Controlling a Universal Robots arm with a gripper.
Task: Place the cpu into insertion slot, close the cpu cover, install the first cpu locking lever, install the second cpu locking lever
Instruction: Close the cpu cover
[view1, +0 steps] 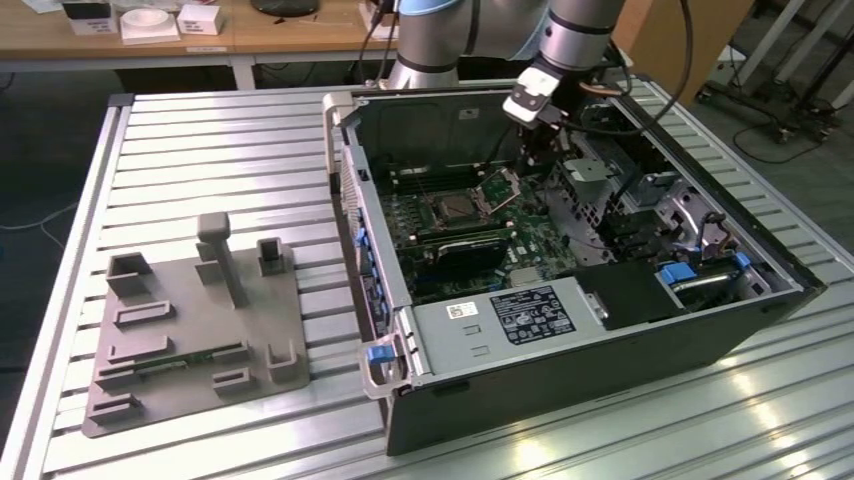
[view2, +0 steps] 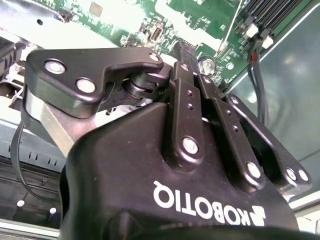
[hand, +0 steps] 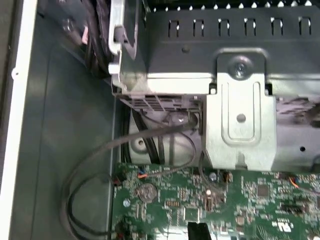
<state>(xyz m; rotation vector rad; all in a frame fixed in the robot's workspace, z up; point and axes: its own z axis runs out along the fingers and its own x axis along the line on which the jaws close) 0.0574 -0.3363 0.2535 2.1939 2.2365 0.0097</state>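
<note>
Slatted metal worktop (view1: 200, 150), open PC case (view1: 747, 300). Hand (view1: 531, 158) is inside, near the cpu cover (view1: 501, 184), which is tilted up at the exterior view's right of the insertion slot (view1: 450, 208). Grip state: shut, empty. Prob. closing the cover: press slow, square w/ slot, no side load.

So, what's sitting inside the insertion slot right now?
A grey square, probably the cpu, lies in the insertion slot. The cpu cover stands tilted up beside it, not over it. What lies beneath it is hidden.
</note>
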